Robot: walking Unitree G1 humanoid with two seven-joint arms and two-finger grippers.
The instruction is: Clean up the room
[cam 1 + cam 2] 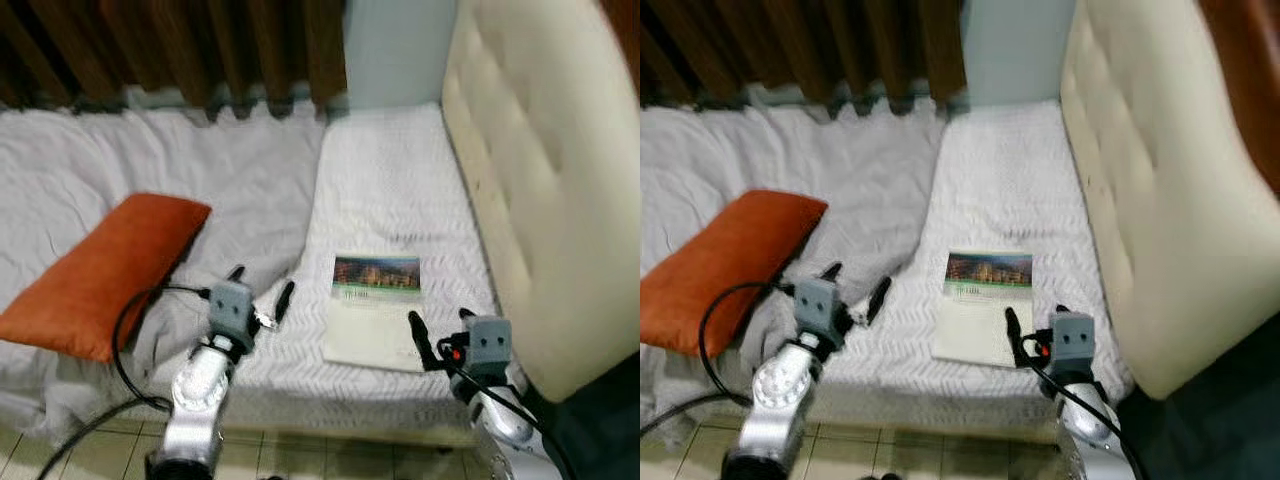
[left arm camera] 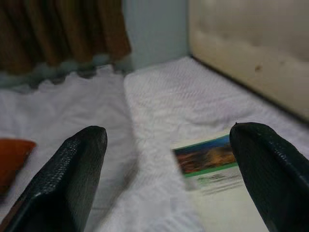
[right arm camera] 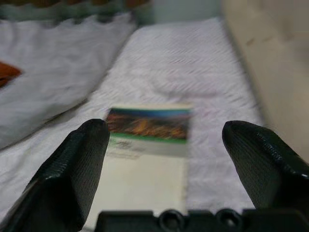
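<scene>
While both grippers' jaws gape wide and empty, right gripper (image 3: 161,145) near book (image 1: 376,310), left gripper (image 1: 262,290) beside.

The booklet (image 1: 376,310) on the bed carries printed lines too blurred to read.

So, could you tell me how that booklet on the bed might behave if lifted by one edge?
The booklet looks thin and lies flat, so it would probably droop. Its cover seems smooth, perhaps slippery. The soft bed may give under it.
</scene>
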